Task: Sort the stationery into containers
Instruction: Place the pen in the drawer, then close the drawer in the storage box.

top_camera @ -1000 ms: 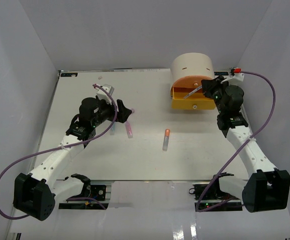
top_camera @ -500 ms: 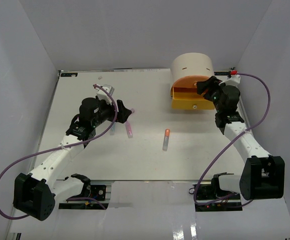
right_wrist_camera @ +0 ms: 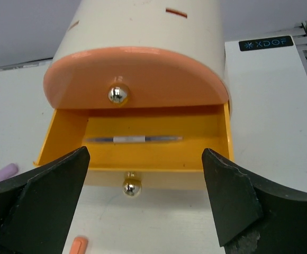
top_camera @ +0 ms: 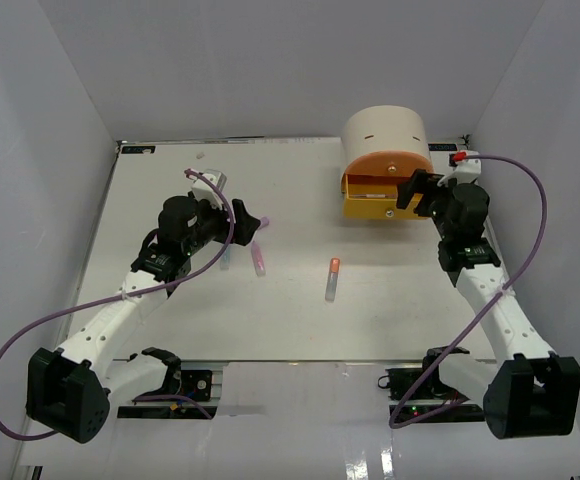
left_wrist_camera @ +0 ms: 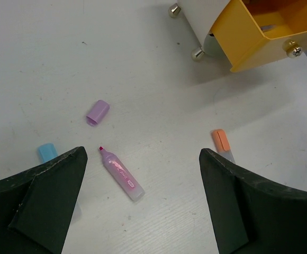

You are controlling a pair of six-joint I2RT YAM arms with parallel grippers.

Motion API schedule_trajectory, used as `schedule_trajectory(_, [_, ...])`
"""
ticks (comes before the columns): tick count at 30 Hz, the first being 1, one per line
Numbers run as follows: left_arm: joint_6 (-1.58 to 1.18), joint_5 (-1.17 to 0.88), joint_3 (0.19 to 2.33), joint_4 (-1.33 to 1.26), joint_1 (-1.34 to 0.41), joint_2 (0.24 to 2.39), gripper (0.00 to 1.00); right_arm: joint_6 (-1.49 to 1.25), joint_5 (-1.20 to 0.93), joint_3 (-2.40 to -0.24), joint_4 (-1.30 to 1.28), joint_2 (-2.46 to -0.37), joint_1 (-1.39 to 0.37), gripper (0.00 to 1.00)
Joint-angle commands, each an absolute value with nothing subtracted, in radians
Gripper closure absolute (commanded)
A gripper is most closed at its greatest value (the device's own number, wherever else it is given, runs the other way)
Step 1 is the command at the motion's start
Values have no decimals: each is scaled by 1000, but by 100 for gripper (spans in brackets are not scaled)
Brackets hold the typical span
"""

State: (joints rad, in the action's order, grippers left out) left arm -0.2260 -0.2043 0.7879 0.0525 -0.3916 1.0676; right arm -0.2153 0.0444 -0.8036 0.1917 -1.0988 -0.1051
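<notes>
The pen (right_wrist_camera: pixel 134 139) has dropped and lies flat in the open yellow drawer (right_wrist_camera: pixel 63 145). Our right claw (top_camera: pixel 413 190) has sprung wide just before it. Well away from that drawer, our left claw (left_wrist_camera: pixel 143 153) gapes wide over the pink marker (left_wrist_camera: pixel 123 174), ready, we reckon, to straddle it.

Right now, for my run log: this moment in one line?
right gripper: open, at yellow drawer | pen: in drawer | left gripper: open, above pink marker | loose: purple cap

Pen (right_wrist_camera: pixel 134 139) in pulled-out drawer (right_wrist_camera: pixel 63 142), organiser (top_camera: pixel 385 128) far right on table (top_camera: pixel 300 200), marker (top_camera: pixel 331 279) before it, cap (left_wrist_camera: pixel 97 112) farther left
</notes>
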Motion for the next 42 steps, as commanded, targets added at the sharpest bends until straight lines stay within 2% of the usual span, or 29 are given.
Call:
schedule_trajectory(1, [-225, -132, 788, 77, -388, 1039, 2, -175, 31, -730, 143, -1020, -101, 8])
schedule_trajectory(7, [-249, 44, 798, 112, -387, 1029, 2, -235, 23, -634, 146, -1025, -107, 10])
schedule_trajectory(13, [-249, 87, 784, 103, -385, 1011, 2, -258, 12, -624, 196, -1090, -127, 0])
schedule_trajectory(16, [-247, 83, 787, 104, -383, 1015, 2, -262, 0, -641, 206, -1129, -143, 9])
schedule_trajectory(24, [-245, 87, 785, 106, -383, 1016, 2, -279, -40, -683, 242, -1212, -169, 24])
schedule_trajectory(31, [-242, 89, 784, 103, -382, 1015, 2, -296, -31, -718, 282, -1267, -170, 49])
schedule_trajectory(34, [-241, 89, 784, 103, -382, 1017, 2, -299, -26, -735, 296, -1288, -170, 56])
schedule_trajectory(42, [-241, 94, 784, 101, -382, 1020, 2, -308, -34, -773, 314, -1319, -172, 72])
